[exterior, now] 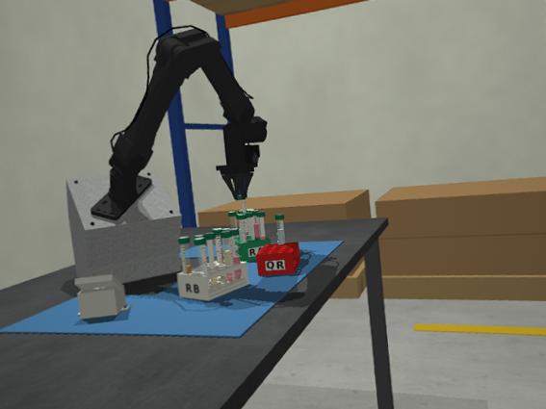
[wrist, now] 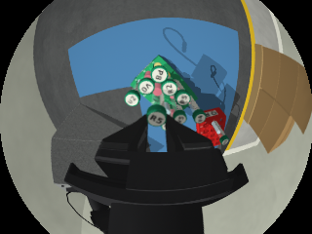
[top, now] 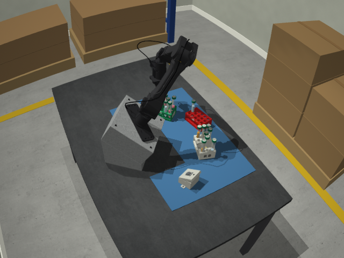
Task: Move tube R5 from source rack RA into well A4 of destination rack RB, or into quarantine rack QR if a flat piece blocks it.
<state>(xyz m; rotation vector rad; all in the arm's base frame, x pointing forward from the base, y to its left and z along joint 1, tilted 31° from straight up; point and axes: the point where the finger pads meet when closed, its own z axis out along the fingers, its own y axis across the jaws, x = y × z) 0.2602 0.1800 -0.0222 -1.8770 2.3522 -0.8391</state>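
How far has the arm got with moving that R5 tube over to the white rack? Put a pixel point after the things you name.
The green-capped tube marked R5 [exterior: 242,204] [wrist: 156,116] is gripped between the black fingers [exterior: 239,196], its cap above the others in the green rack [exterior: 254,252] [wrist: 158,59]. Still left: seating it in the white rack [top: 206,155] [exterior: 192,288], letting go, and pressing DONE on the pale box [top: 189,179] [exterior: 100,300].
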